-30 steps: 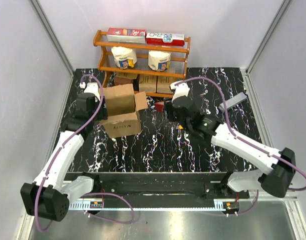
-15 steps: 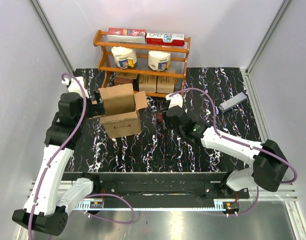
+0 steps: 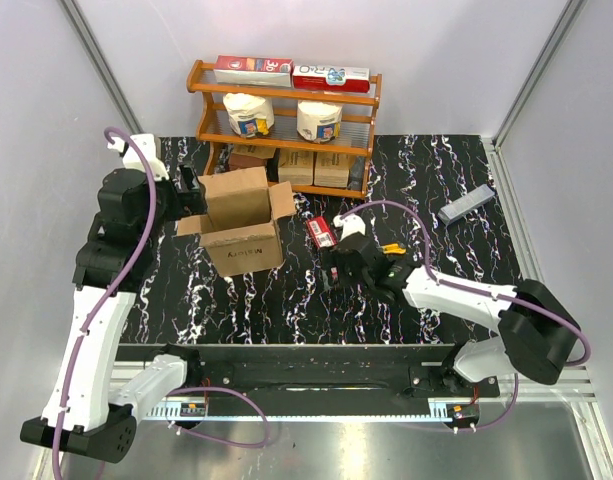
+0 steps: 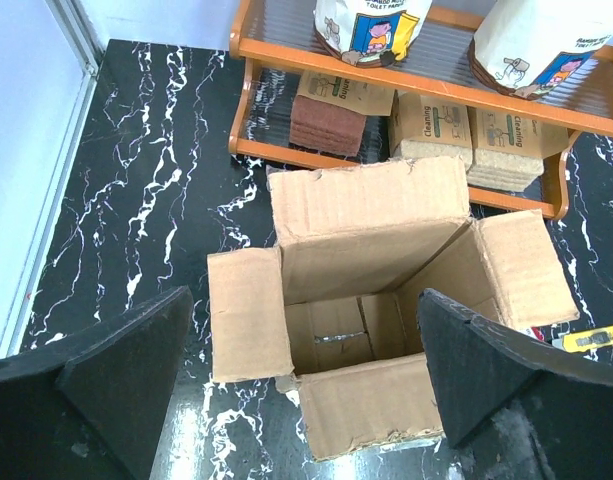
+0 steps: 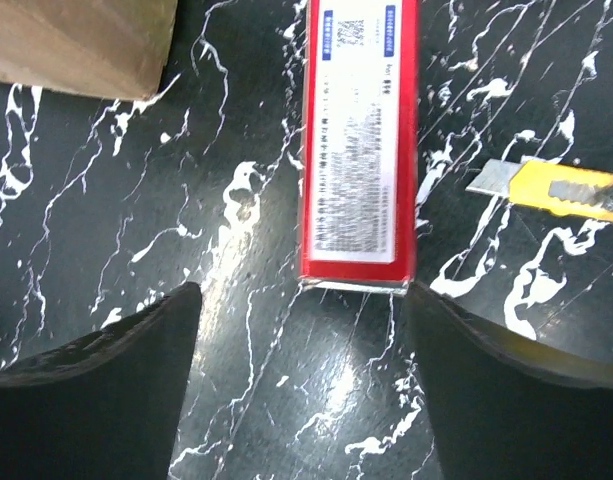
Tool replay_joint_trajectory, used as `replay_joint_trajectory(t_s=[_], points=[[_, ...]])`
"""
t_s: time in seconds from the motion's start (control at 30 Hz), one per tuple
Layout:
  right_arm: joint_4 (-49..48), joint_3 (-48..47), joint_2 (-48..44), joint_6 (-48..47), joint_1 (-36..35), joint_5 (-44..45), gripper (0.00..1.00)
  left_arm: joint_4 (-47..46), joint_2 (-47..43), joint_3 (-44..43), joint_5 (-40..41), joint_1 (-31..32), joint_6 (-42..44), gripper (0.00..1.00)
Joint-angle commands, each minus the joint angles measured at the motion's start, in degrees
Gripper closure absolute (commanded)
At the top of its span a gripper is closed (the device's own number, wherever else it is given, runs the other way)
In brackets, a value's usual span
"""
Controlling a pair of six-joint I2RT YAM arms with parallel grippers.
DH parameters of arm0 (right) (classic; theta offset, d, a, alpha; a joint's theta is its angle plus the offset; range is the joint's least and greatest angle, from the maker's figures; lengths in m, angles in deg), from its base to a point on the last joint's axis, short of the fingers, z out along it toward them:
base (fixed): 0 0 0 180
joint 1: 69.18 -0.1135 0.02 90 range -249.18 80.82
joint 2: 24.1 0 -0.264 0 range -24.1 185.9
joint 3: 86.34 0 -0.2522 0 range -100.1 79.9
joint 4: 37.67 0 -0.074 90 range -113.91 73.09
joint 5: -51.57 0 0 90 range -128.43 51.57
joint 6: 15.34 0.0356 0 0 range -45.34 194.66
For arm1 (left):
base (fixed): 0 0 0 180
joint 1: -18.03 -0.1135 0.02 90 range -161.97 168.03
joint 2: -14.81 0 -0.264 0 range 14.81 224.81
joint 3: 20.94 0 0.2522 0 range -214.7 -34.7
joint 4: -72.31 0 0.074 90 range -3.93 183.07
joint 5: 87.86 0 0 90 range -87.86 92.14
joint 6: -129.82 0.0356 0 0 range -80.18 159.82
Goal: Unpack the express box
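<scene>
The express box [image 3: 242, 225] stands open on the black marble table, flaps spread, black lettering on its near side. The left wrist view looks down into the express box [image 4: 386, 300], and only its bare cardboard floor shows. My left gripper [image 3: 186, 190] hangs open just left of and above the box, its jaws [image 4: 304, 296] wide with nothing between them. A flat red packet [image 3: 322, 232] lies on the table right of the box. My right gripper [image 3: 334, 264] is open just short of the packet's near end [image 5: 361, 140], not touching it.
A yellow utility knife [image 3: 391, 249] lies right of the red packet, also in the right wrist view [image 5: 566, 190]. A wooden shelf [image 3: 286, 98] at the back holds paper rolls, red boxes and small brown cartons. A grey flat object [image 3: 466, 204] lies far right.
My left gripper opened and pulled back left, off the box. My right gripper came down and opened, leaving the red packet on the table.
</scene>
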Motion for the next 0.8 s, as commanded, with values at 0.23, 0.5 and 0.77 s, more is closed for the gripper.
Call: replay_joint_trajectory(t_s=[0.23, 0.5, 0.77], points=[[13.1, -5.9, -11.5, 3.5, 0.1, 3.0, 0.0, -1.6, -0.8, -1.4, -8.1, -0.3, -1.7, 0.01], [25.9, -16.4, -19.4, 8.8, 0.3, 26.5, 0.0, 2.4, -3.1, -1.6, -2.2, -0.3, -8.2, 0.01], [37.9, -25.3, -23.1, 9.0, 0.8, 33.7, 0.0, 6.3, -9.9, 0.5, 0.0, -0.3, -8.1, 0.01]])
